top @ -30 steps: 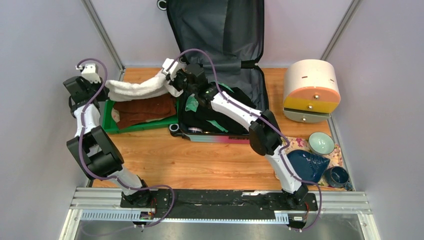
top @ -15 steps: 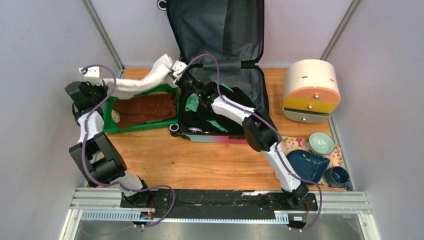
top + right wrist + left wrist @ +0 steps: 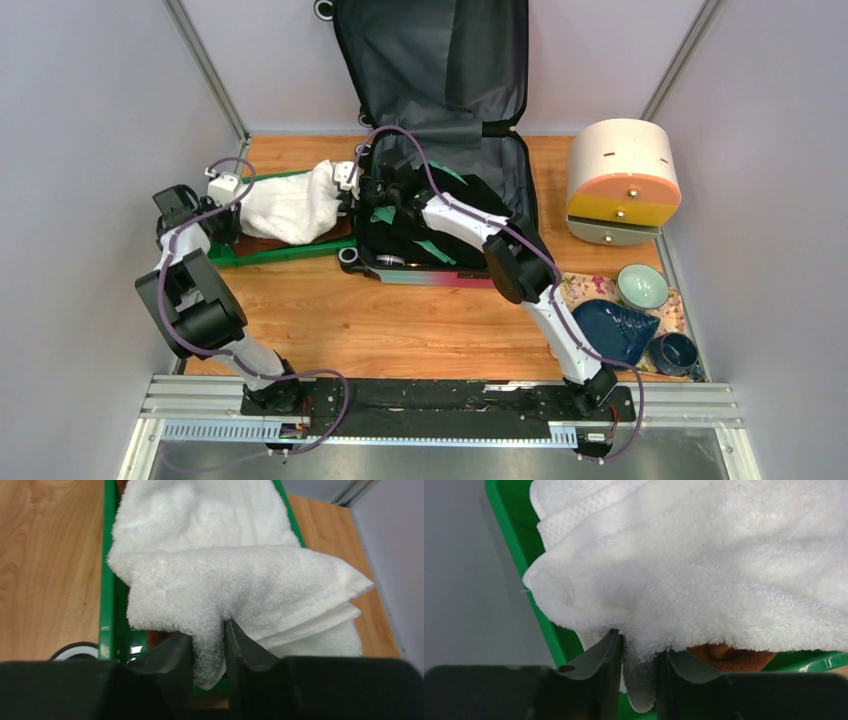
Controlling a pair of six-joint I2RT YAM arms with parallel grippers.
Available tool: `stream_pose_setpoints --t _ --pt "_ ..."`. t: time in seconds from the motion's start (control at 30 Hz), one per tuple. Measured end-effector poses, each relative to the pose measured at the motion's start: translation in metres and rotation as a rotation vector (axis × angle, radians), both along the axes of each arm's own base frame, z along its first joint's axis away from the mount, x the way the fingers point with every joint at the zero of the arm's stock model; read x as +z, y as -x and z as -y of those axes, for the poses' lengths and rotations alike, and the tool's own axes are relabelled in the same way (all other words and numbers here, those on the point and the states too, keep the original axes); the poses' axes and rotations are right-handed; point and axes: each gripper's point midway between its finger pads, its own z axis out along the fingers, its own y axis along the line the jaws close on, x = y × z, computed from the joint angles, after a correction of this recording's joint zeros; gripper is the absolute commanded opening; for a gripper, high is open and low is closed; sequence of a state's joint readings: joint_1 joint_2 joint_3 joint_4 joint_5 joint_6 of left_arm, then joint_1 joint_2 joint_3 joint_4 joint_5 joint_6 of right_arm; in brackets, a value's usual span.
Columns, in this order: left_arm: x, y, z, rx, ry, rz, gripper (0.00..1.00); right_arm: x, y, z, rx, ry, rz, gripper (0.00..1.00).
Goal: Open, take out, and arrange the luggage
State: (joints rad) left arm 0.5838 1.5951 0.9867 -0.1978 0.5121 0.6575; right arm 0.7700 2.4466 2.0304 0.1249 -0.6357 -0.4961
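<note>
Left gripper (image 3: 639, 652): opening at the left hem of the white towel (image 3: 290, 205). The wrist view shows terry still between both fingers, with a tongue of it hanging below.

Green tray (image 3: 285, 250): sits on the table just left of the luggage. A brown cloth (image 3: 724, 652) lies in it, under the towel. The towel is bunched and slung between the two grippers, over the tray and mostly inside its walls. I can't tell whether its belly is fully resting.

Right gripper (image 3: 209, 642): opening at the towel's other end, at the tray's right end, next to the luggage.

Luggage (image 3: 430, 70): centre-back and open. The lid leans on the rear wall and the base lies flat on the table, with dark clothes (image 3: 400, 235) inside, so I'd say unpacking is partway.

Step in hand, as I read it, is laying the towel in the tray.
- Bring both ends down level so the fold doesn't skew.
- Keep the edges inside the green rim; the left hem looks close to the wall.
- Finish opening both sets of fingers together, then lift straight up. Terry snags on pads, and a sideways pull-off would drag it back out.
- Watch the right arm's cable over the luggage contents.

The cream-and-orange round container (image 3: 622, 180) is far right — well clear, not involved.
</note>
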Motion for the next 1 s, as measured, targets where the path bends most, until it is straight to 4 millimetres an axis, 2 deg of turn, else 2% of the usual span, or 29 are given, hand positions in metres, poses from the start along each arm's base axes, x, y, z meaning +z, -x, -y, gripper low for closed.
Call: stream_pose_setpoints --t 0.03,0.1,0.13,0.2,0.33,0.5,0.63,0.73,0.8,0.9,1.0 --pt "0.004 -0.002 -0.002 -0.007 0.001 -0.015 0.48 -0.003 0.005 0.001 0.027 0.021 -0.010 0.51" --pt "0.014 -0.008 -0.006 -0.020 0.002 -0.033 0.54 -0.004 0.016 0.002 0.085 0.057 -0.028 0.68" --pt "0.019 -0.011 -0.009 -0.025 -0.002 -0.033 0.61 -0.004 0.021 0.003 0.111 0.071 -0.034 0.71" --pt "0.035 -0.017 -0.011 -0.036 0.007 -0.046 0.63 -0.004 0.030 0.006 0.150 0.098 -0.048 0.77" --pt "0.069 -0.029 -0.017 -0.039 0.019 -0.040 0.66 0.003 0.043 0.017 0.179 0.146 -0.066 0.79" --pt "0.104 -0.034 -0.019 -0.013 0.035 -0.026 0.67 0.037 0.058 0.033 0.186 0.160 -0.043 0.82" --pt "0.107 -0.031 -0.018 -0.001 0.046 -0.040 0.66 0.081 0.066 0.045 0.175 0.130 -0.012 0.82" --pt "0.106 -0.027 -0.010 -0.005 0.089 -0.057 0.66 0.103 0.066 0.056 0.152 0.110 -0.025 0.82" --pt "0.112 -0.027 -0.004 -0.011 0.123 -0.050 0.65 0.111 0.061 0.064 0.120 0.104 -0.056 0.81" --pt "0.125 -0.034 0.006 -0.041 0.161 -0.015 0.64 0.111 0.048 0.079 0.047 0.112 -0.124 0.77" --pt "0.119 -0.040 0.028 -0.087 0.186 -0.023 0.63 0.099 0.031 0.104 -0.051 0.149 -0.223 0.72"
